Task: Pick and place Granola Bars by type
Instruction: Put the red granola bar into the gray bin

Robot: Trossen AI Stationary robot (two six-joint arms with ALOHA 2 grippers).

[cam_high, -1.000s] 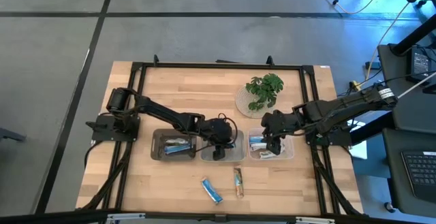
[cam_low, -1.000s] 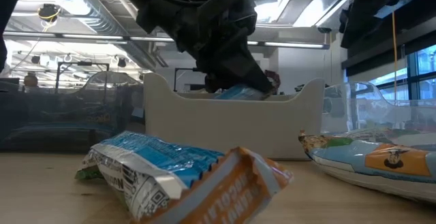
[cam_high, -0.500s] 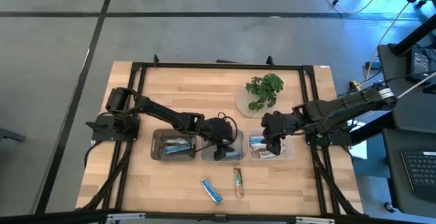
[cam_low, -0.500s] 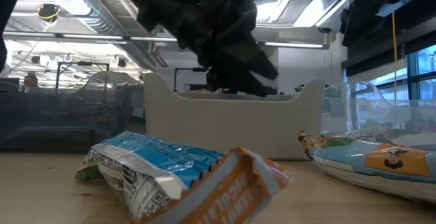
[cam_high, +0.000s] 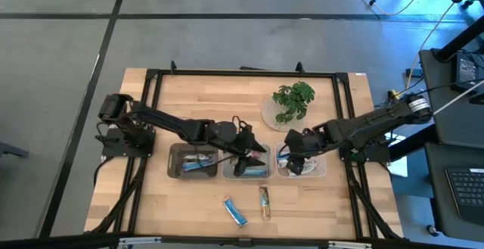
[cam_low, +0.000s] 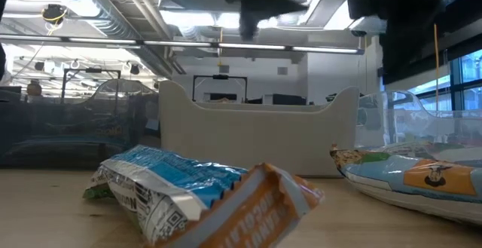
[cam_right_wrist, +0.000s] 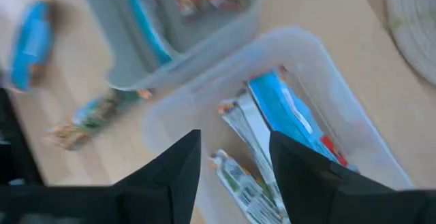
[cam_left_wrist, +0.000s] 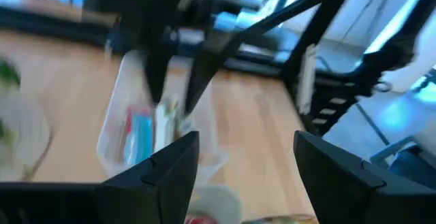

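Hovering open left tool [cam_high: 252, 157], empty.

left end effector [cam_high: 249, 160] open, right end effector [cam_high: 296, 158] open

Two dark, near-black arms, slim and jointed. The left arm [cam_high: 178, 126] carries a rounded motor housing at its base; the right arm [cam_high: 363, 126] shows a pale band near its elbow. Flat, matte-black wedge fingers [cam_left_wrist: 160, 169] throughout.
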